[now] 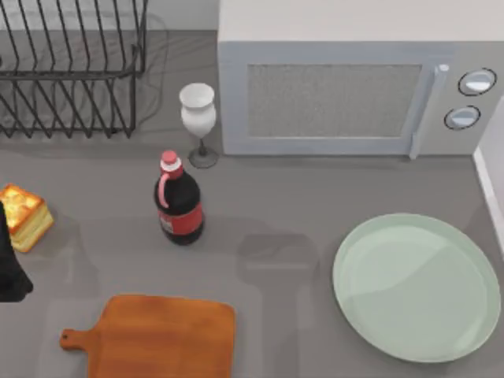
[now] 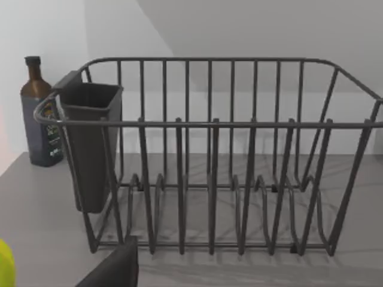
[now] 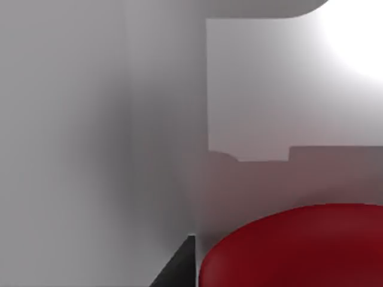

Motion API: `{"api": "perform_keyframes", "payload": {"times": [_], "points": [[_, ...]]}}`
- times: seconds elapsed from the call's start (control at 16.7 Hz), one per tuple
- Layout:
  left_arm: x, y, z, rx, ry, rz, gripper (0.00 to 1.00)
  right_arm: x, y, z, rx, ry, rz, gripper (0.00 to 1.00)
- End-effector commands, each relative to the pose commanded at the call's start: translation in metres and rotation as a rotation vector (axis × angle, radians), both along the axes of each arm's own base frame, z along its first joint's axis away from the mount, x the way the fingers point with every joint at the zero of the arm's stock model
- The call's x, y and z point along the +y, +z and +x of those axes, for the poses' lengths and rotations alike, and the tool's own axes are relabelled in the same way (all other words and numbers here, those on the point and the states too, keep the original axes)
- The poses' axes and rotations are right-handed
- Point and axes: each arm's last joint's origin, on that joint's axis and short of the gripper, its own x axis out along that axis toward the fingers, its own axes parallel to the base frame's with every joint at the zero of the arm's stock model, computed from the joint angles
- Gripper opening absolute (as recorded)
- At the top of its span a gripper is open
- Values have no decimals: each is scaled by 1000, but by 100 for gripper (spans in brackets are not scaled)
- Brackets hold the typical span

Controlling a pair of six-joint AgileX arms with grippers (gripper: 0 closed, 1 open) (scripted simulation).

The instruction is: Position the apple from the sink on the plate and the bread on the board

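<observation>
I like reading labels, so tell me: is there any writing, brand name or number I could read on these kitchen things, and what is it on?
Nothing here can be read.
Cola bottle: red label, print too blurred to read.
Brown bottle beside the dish rack: dark label with pale marks, too small to read.
Microwave: two round knobs, no legible numbers or signs.

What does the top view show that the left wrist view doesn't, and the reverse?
Top view alone: the bread at the table's left edge beside the left arm's dark pincer, the board, the plate, a cola bottle, a white goblet and the microwave. Left wrist view alone: a brown bottle and the rack's dark cutlery cup. Both show the wire dish rack and the grey counter.
</observation>
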Motion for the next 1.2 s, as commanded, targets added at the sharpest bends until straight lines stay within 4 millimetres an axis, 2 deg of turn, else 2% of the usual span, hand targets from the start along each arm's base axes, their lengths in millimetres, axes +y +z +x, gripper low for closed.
{"api": "perform_keyframes", "payload": {"times": [0.3,0.36,0.54,0.96,1.2], "points": [[0,0,0,0,0,0,100,0,0,0,0,0,0,0],[0,0,0,0,0,0,100,-1,29,5,-48,-7,-1,0],[0,0,0,0,0,0,100,-2,43,8,-52,-7,-2,0],[0,0,0,0,0,0,100,-1,123,6,-44,-7,1,0],[0,0,0,0,0,0,100,-1,129,5,-48,-7,-1,0]]}}
